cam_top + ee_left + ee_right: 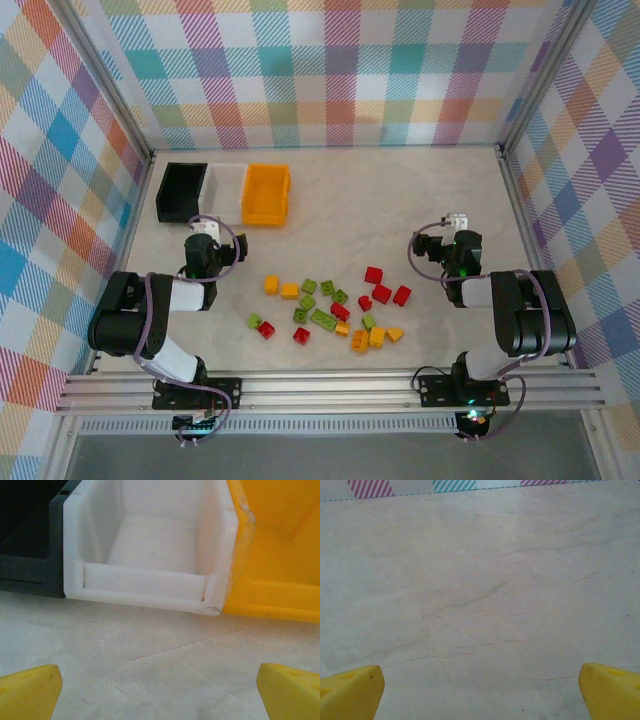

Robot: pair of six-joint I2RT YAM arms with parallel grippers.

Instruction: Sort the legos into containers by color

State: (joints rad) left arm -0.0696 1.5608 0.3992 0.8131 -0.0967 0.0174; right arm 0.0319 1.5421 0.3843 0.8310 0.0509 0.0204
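Now, scattered loose on the table (400,190) between the two arms: legos (330,305) in red, lime green and yellow-orange, well apart from the containers. Lined up touching side by side at the far left: black bin (181,192), white bin (226,184), orange bin (266,194). Just short of that row, facing the white bin's front lip: left gripper (204,226), jaws spread wide, yellow fingertips (27,692) at either lower corner of the wrist view, bare table between them. Off to the right of the legos, over bare table: right gripper (457,222), likewise released, fingertips (350,692) wide apart, grasping nothing.
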